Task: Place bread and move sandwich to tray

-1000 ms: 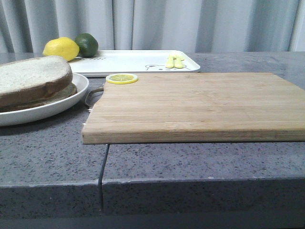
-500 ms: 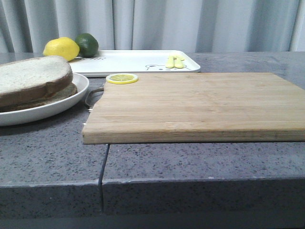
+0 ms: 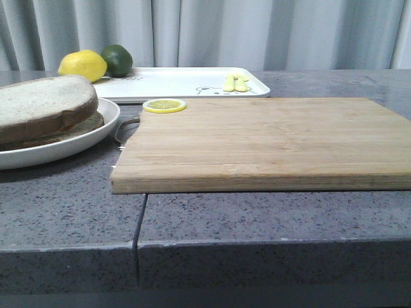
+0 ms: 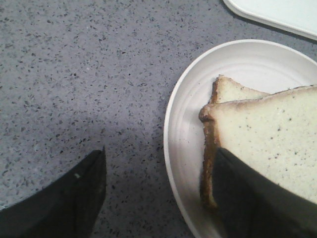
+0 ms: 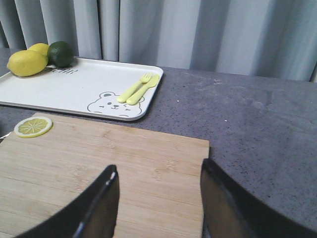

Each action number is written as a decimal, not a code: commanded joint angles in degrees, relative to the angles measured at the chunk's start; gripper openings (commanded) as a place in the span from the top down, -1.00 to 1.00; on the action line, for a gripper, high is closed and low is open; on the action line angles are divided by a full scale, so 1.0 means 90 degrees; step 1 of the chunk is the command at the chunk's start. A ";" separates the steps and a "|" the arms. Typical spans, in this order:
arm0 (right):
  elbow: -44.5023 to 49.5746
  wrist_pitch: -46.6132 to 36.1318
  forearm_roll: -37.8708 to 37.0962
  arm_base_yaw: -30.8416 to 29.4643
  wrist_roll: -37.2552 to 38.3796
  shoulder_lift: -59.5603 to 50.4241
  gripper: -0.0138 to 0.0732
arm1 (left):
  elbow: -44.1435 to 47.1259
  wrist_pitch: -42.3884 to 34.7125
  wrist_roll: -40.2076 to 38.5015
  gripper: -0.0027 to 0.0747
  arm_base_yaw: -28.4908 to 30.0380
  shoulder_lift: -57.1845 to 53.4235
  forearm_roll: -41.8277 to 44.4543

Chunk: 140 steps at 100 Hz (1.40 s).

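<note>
Two slices of white bread with brown crust lie stacked on a round white plate (image 3: 87, 142) at the left. The top slice, the bread (image 3: 45, 102), also shows in the left wrist view (image 4: 267, 134), with the lower slice (image 4: 233, 91) under it. No fried egg shows, but the sandwich is in view on the plate. My left gripper (image 4: 159, 153) is open above the plate's rim (image 4: 185, 119), one finger over the bread's crust edge and the other over the table. The white tray (image 3: 186, 80) lies at the back. My right gripper (image 5: 158, 166) is open and empty over the cutting board (image 5: 99, 163).
The wooden cutting board (image 3: 257, 135) fills the middle, with a lemon slice (image 3: 164, 105) on its far left corner. A lemon (image 3: 82, 65) and a lime (image 3: 117, 59) sit at the tray's far left. A yellow fork and spoon (image 5: 138, 88) lie on the tray.
</note>
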 commanded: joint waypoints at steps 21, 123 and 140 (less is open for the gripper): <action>-0.0165 -0.0540 -0.0061 -0.0033 -0.0024 -0.0009 -0.21 | -0.0226 -0.0541 -0.0072 -0.18 0.0008 0.0318 -0.0258; -0.0165 -0.0540 -0.0061 -0.0033 -0.0024 -0.0009 -0.21 | -0.0226 -0.0527 -0.0072 -0.18 0.0008 0.1298 -0.0738; -0.0165 -0.0540 -0.0061 -0.0033 -0.0024 -0.0009 -0.21 | -0.0226 -0.0517 -0.0072 -0.18 0.0008 0.1298 -0.0900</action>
